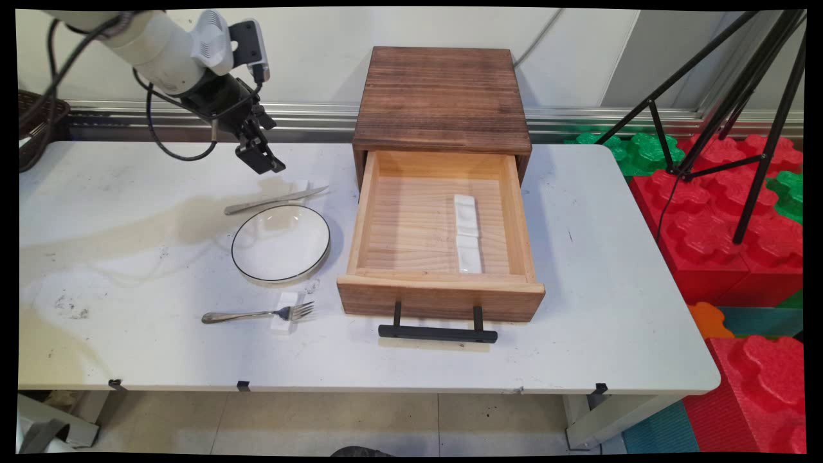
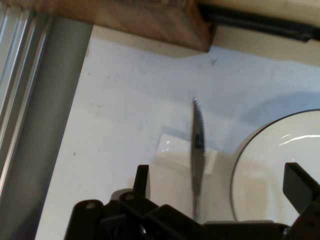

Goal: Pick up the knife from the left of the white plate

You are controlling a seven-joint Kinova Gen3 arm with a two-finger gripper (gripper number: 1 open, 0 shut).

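I hold the gripper (image 2: 217,182) spread open above the knife (image 2: 198,145); descend centred, clear of the plate (image 2: 280,170) beside it.

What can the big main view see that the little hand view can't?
Only the main view shows the fork on its small white rest, the two white rests lying inside the open drawer, and the tripod.

Only the hand view shows the knife's jagged blade edge up close, and the hand open, with nothing between its fingers.

Both show the knife lying on a white rest, the black-rimmed plate beside it, the wooden box and the white table.
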